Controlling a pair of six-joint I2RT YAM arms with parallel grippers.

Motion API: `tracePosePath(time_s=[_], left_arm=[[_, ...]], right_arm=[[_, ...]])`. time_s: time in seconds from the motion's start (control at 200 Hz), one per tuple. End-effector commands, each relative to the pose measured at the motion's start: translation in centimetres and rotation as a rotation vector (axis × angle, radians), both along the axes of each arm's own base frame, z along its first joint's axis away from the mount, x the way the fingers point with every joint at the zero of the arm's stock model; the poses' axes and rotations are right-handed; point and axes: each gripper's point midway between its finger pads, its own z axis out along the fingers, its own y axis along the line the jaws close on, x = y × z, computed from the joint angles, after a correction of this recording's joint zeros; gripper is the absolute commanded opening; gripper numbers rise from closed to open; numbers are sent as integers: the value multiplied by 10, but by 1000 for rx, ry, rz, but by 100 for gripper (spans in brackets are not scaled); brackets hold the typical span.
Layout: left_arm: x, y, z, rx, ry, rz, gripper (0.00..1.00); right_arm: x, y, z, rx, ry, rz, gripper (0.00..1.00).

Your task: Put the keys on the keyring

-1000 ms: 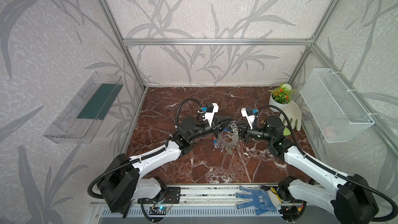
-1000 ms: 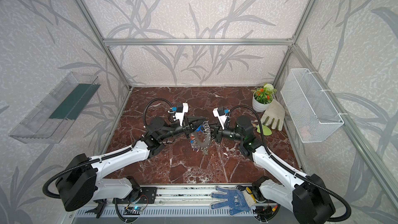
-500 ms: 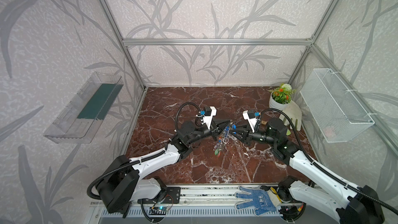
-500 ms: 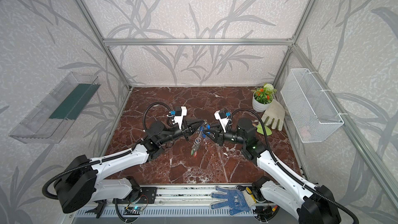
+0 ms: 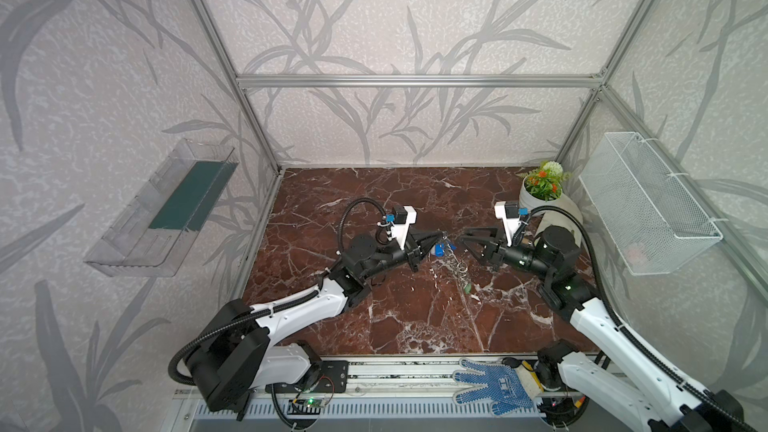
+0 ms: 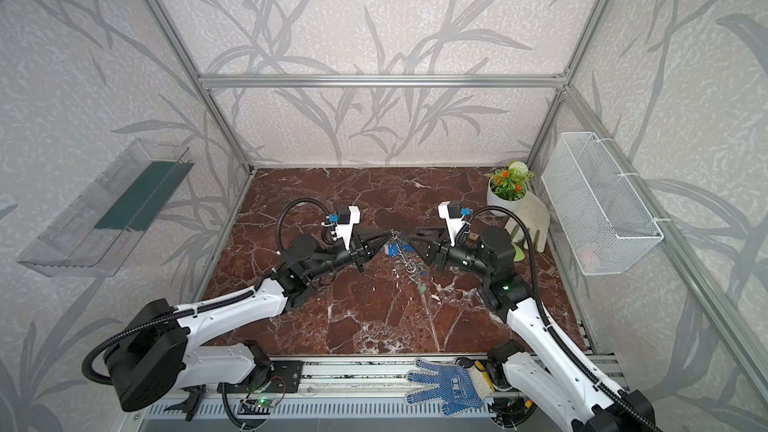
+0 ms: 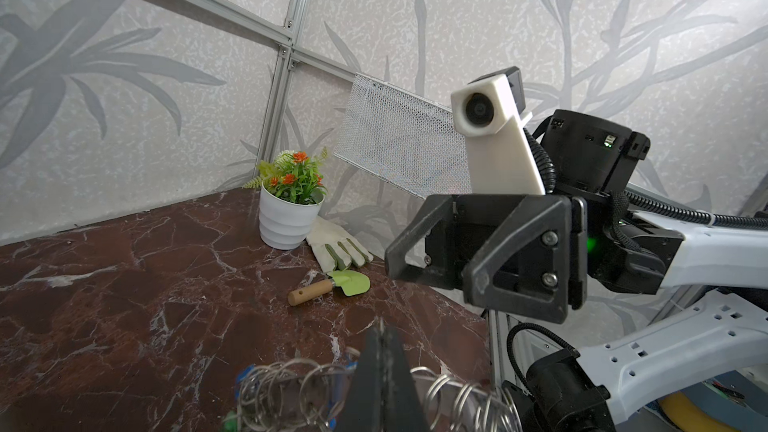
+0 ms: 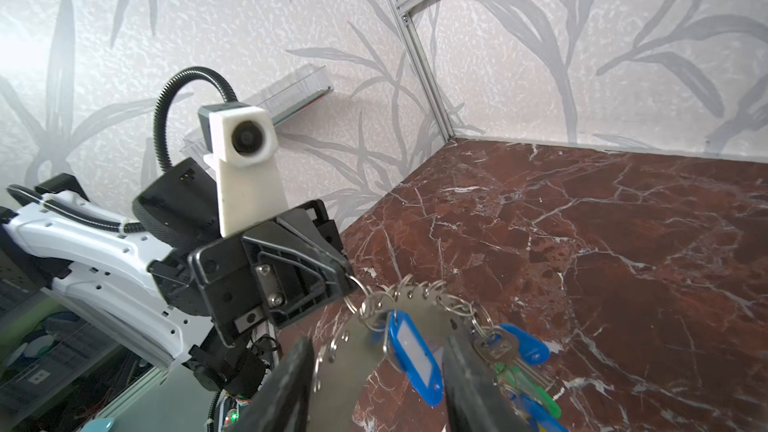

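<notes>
The keyring (image 8: pixel 357 351), a flat grey metal disc rimmed with small wire split rings (image 8: pixel 457 307), hung tilted above the middle of the worktop (image 8: pixel 582 243). It was suspended by one rim ring pinched in the left gripper (image 8: pixel 348 282). The keys (image 8: pixel 494 344), silver with blue tags (image 8: pixel 411 351) and a green tag (image 8: pixel 544 403), dangled from its rings.

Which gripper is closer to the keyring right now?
Left. The left gripper is shut on a split ring at the rim of the keyring; the right gripper stands open facing it, apparently not touching.
</notes>
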Motion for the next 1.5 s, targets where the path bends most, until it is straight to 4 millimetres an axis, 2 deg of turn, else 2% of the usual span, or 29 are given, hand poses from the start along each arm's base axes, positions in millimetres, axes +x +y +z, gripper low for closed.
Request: tracePosePath(time_s=[0.0,0.15,0.5,0.585,0.69,0.95,1.385,1.495], left_arm=[[-12,9,39,-106,-102,-12,0],[-14,10,42,-116,-107,-15,0],[-16,11,44,-124,-112,-22,0],[-16,10,44,-125,-112,-26,0],[-16,9,44,-126,-111,-28,0],[-15,8,44,-137,-111,-36,0],[-14,7,41,-131,-107,-33,0],[-13,6,39,-128,-103,-33,0]], right_arm=[[-4,9,22,60,-16,84,44],[-2,19,26,103,0,165,38],[4,28,18,142,56,230,31],[6,29,15,143,76,238,29],[5,30,21,160,54,255,24],[7,32,16,158,74,258,21],[6,36,15,168,86,290,11],[4,37,14,174,87,307,6]])
